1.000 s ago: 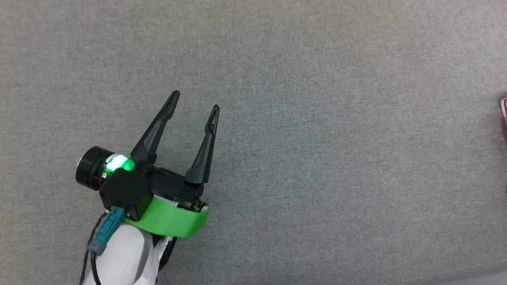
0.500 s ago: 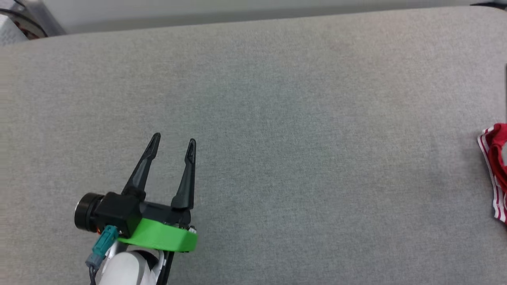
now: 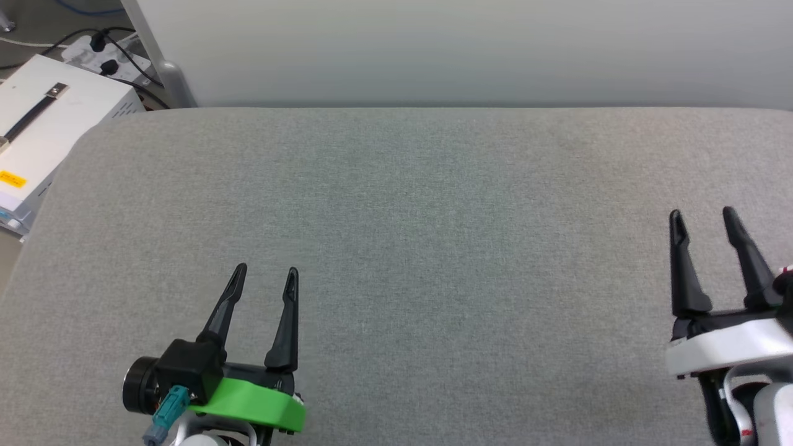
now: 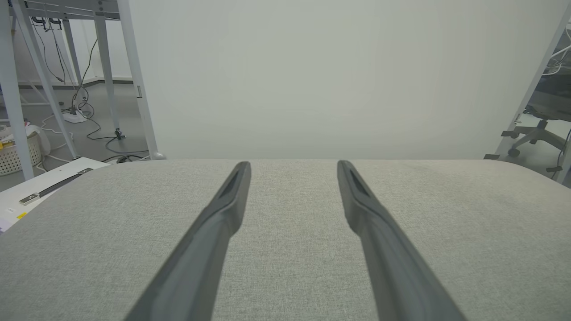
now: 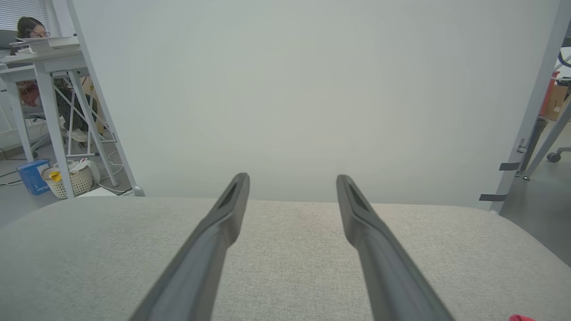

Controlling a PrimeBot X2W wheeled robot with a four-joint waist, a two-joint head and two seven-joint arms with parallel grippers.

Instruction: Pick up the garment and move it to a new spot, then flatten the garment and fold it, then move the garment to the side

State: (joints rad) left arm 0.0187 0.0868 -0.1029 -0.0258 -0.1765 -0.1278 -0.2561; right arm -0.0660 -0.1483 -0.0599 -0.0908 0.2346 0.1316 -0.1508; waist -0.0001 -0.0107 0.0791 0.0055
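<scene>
Head view shows the left gripper [image 3: 266, 271] with its dark fingers [image 4: 209, 240] spread wide and nothing between them, over the grey cushion [image 3: 433, 235]; the right gripper [image 3: 702, 214] is equally spread and empty near the cushion's right end; the garment [image 5: 519, 318] appears as a red scrap at the right wrist view's lower right corner, beside that gripper.

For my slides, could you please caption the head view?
Left gripper and right gripper hover open and empty over the grey fabric surface.
</scene>
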